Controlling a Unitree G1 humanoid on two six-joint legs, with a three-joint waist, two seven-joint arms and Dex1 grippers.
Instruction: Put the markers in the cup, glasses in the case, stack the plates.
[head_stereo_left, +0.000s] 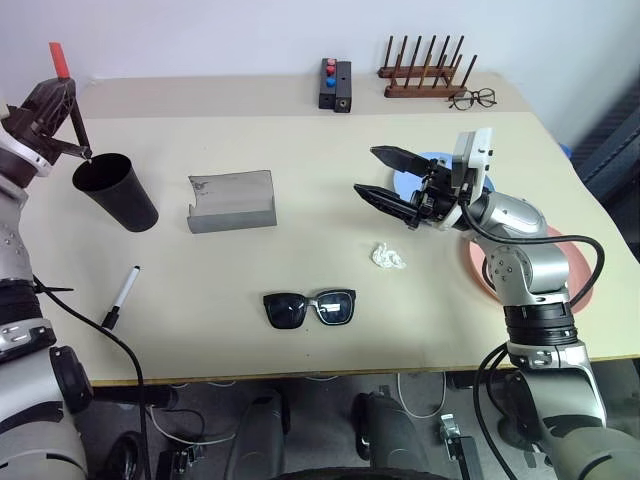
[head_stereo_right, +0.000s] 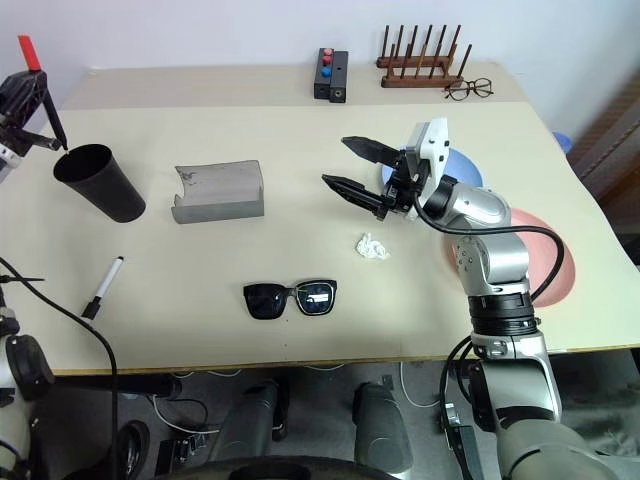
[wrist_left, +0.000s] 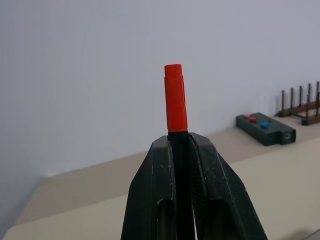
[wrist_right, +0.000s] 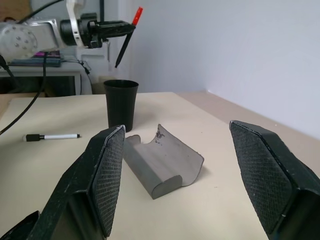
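Left wrist view: left tool (wrist_left: 181, 150) pinches slim red-capped marker (wrist_left: 175, 98).

On your tabletop (head_stereo_left: 300, 350), the cup (head_stereo_left: 115, 190) is standing at the far left, with the case (head_stereo_left: 232, 200) sitting to its right. One marker (head_stereo_left: 122, 296) is lying nearer you than the cup. The glasses (head_stereo_left: 310, 307) are lying in front of the case, and the plates (head_stereo_right: 548, 268) are sitting on the right.

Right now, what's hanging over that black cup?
Above the cup the left gripper holds a red-capped marker upright, dark tip pointing down at the rim. The marker's middle is hidden between the gripper's fingers.
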